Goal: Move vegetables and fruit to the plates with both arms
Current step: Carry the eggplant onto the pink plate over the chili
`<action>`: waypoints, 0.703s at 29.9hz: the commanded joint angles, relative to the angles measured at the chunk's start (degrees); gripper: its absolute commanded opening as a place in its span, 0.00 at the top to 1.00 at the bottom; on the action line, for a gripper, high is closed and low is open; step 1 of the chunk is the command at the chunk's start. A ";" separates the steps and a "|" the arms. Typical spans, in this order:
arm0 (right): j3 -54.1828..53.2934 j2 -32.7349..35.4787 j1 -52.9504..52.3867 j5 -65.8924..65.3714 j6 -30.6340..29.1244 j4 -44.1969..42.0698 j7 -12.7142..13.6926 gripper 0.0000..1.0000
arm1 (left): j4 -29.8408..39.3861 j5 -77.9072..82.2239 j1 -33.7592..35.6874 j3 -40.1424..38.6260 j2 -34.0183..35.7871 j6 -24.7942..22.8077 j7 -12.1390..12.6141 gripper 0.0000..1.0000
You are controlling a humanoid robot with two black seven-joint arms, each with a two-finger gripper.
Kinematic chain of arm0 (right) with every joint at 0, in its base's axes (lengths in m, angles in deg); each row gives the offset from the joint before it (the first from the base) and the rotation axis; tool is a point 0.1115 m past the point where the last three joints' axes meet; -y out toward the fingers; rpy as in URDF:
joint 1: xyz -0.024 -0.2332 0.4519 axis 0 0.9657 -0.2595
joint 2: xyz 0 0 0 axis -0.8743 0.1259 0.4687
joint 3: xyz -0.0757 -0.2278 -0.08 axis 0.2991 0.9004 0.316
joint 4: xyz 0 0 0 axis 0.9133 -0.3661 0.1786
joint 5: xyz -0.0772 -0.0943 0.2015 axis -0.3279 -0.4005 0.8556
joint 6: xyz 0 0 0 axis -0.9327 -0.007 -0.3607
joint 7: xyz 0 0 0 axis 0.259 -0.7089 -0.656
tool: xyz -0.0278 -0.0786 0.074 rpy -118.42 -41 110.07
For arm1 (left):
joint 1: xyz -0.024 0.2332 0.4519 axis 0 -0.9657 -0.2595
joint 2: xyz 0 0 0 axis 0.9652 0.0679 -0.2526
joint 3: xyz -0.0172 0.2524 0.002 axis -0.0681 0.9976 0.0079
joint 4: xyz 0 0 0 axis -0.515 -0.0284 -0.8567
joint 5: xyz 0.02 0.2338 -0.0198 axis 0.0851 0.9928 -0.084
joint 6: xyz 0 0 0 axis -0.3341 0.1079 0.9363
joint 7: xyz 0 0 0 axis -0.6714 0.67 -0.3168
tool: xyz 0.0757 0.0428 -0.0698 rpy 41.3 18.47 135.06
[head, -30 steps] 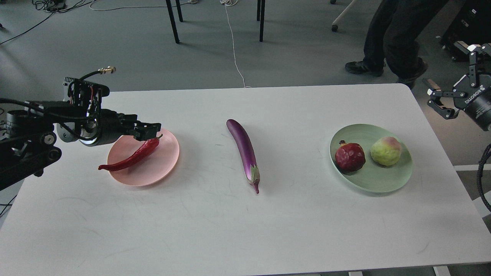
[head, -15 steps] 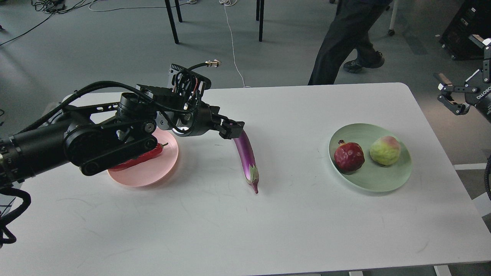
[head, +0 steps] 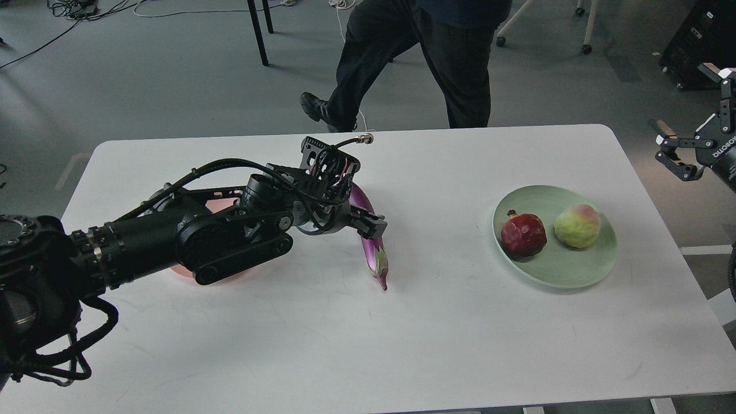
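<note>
Eggplant [head: 372, 247] lies mid-counter, lengthwise toward me, cap end nearest me, far end hidden behind my left tool [head: 371, 227]. That tool sits right over the eggplant's middle, fingers pointing down-right onto it. Fingers are dark and bunched from this angle, so I can't tell if they're spread, closed, or gripping the eggplant. Can't confirm contact either; they overlap it in view.

My left arm stretches in from the left edge across the counter [head: 345, 345] and covers most of the pink plate [head: 178, 270]; only a sliver of rim shows under the forearm, plus a patch behind it. Chili isn't visible from here.

Green plate [head: 575, 273] sits on the right side of the counter, well apart from the eggplant. It holds the pomegranate [head: 524, 234] on its left part and the yellow-green fruit [head: 578, 226] just beside it to the right; I can't tell if the two touch.

My right tool [head: 674, 154] hangs off the counter's right edge, above the floor, well clear of the green plate. Its fingers are spread apart, nothing between them.

Person [head: 420, 63] in dark trousers stands at the far side of the counter, just behind its far edge.
</note>
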 commanded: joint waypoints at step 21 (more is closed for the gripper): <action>0.25 0.17 0.15 -0.27 0.20 0.02 0.00 0.02 | -8.26 0.83 -2.31 1.16 -6.39 0.43 1.00 0.56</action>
